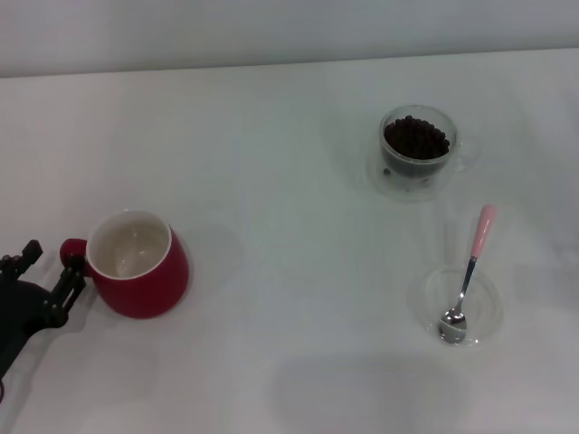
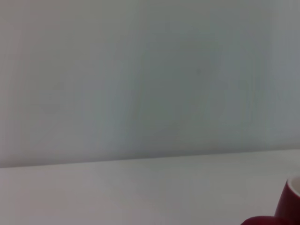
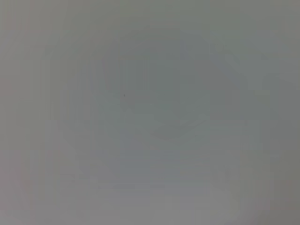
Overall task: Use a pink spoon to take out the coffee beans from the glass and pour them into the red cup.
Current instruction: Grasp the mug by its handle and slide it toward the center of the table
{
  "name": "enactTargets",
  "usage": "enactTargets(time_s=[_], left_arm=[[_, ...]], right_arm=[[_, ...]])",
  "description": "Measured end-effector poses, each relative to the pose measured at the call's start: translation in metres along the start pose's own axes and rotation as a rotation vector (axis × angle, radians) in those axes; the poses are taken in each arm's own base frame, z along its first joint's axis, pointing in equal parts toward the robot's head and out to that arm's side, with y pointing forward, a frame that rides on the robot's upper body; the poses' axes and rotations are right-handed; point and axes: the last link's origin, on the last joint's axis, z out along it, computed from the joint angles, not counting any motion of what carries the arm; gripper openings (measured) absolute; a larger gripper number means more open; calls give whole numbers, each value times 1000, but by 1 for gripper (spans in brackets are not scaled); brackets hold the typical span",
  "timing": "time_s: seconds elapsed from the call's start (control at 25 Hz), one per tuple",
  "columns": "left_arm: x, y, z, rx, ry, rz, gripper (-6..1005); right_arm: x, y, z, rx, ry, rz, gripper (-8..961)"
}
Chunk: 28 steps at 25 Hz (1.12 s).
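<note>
A: Item one, pink spoon (image 1: pixel 469 278). Location?

B: Robot's right, near side of the white table (image 1: pixel 289 181). Steel bowl rests in a flat clear dish (image 1: pixel 489 298); pale pink handle end overhangs the dish rim, pointing toward the glass (image 1: pixel 417 150). Nothing touches it.

A: Handling?

B: Judged light, stiff and slick along the metal stem. Best hold looks to be the pink end, which sits raised off the table and leaves room for fingers beneath. The dish looks thin and may slide if nudged.

A: Item two, glass.

B: Far right, well apart from the spoon's dish. Clear, double-walled, side handle. Holds the coffee beans (image 1: pixel 415 137), a dark heap near the brim. Likely fragile and easy to tip; beans are loose and will roll off a shallow spoon if tilted.

A: Item three, red cup (image 1: pixel 137 263).

B: Robot's left, near side, upright, white inside, no beans visible. Probably the heaviest piece, stable.

A: Grippers?

B: Left gripper (image 1: pixel 47 278) sits just beside the cup's loop handle, fingers spread, holding nothing. The left wrist view catches only a red edge of the cup. Right gripper: not seen in any view; its wrist camera shows a blank surface.

A: Progress?

B: Not yet begun, by my reading.
</note>
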Motion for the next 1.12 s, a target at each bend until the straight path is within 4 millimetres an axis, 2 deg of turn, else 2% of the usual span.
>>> enactTargets(time_s=[0.4,0.96,1.12], left_arm=[[3,1,5,-10,6,2,389],[5,4,9,-18,13,0,144],[7,5,11,-24,19,-2,146]], right_arm=[[1,1,0,-1,4,3,868],[3,0,-2,2,9,7,869],[3,1,-2,-1,10,7,869]])
